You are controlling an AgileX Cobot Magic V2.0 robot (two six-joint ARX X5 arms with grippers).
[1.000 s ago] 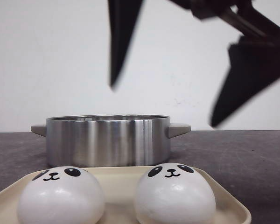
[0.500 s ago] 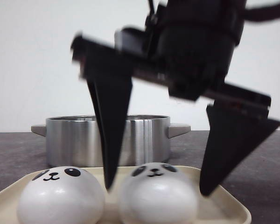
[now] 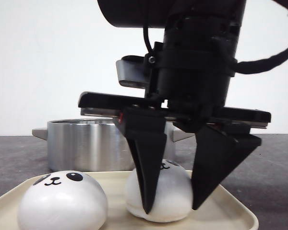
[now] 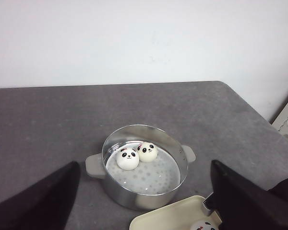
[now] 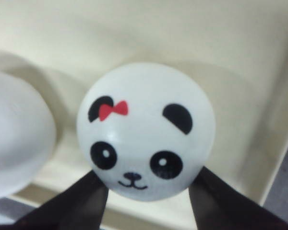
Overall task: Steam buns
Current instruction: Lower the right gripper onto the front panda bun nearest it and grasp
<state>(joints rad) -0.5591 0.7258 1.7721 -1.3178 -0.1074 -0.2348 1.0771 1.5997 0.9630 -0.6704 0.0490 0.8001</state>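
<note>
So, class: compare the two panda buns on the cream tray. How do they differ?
The right bun sits between the right gripper fingers; the left bun sits free. The right bun wears a red bow, seen from the right wrist; none shows on the left bun. Both are white, domed, with panda faces, on the tray.

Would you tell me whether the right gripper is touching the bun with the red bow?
Touching: in the right wrist view, both dark fingers press against the bow bun's lower sides with no gap.

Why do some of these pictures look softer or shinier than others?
Right wrist view: so close that the bow-marked bun looks slightly soft. Front view: the steel pot shows bright vertical glare streaks, and the right end effector is a dark silhouette. Left wrist view: evenly lit.
</note>
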